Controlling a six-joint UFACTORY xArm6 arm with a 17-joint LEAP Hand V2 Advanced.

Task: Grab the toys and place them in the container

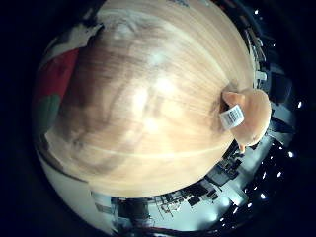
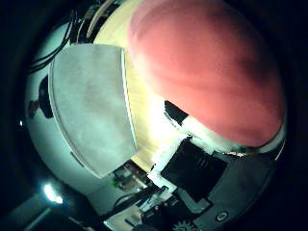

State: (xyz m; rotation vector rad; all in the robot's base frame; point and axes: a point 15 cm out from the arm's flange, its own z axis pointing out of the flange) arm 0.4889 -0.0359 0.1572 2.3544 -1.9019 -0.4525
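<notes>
Close against the palm, a red toy (image 2: pixel 207 67) filled the upper right; whether the fingers (image 2: pixel 192 168) gripped it could not be told. Transport toward the grey container (image 2: pixel 91 106) on the bench (image 1: pixel 148 98) was advised, keeping level.

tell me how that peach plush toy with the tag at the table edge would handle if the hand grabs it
The peach plush toy looks soft and rounded, so it would probably squash and give under the fingers rather than slip. It seems light for its bulk. Lying near the edge of the wooden table, a push might tip it off.
</notes>
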